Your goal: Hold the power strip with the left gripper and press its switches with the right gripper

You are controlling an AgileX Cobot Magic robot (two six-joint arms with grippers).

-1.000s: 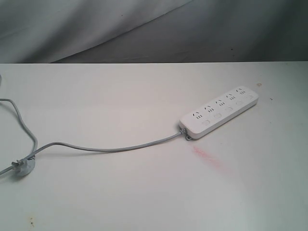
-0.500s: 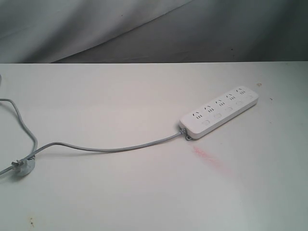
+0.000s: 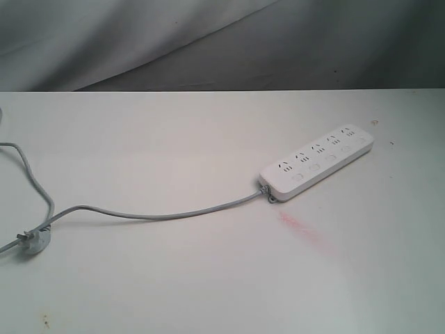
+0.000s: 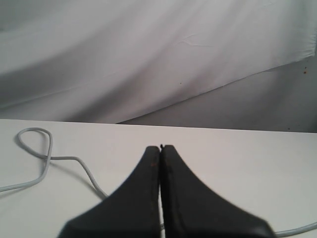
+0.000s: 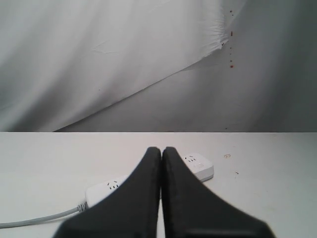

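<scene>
The white power strip lies flat on the table at the right, angled from front left to back right. Its row of small white switches runs along the near edge. A thin grey cord trails left from its near end. Neither arm shows in the exterior view. In the left wrist view my left gripper is shut and empty above the bare table, with only the cord ahead. My right gripper is shut and empty, and the power strip lies beyond it, partly hidden behind the fingers.
A small grey plug lies at the table's front left, where the cord loops round. A faint red smear marks the table in front of the strip. A grey cloth backdrop hangs behind the table's far edge.
</scene>
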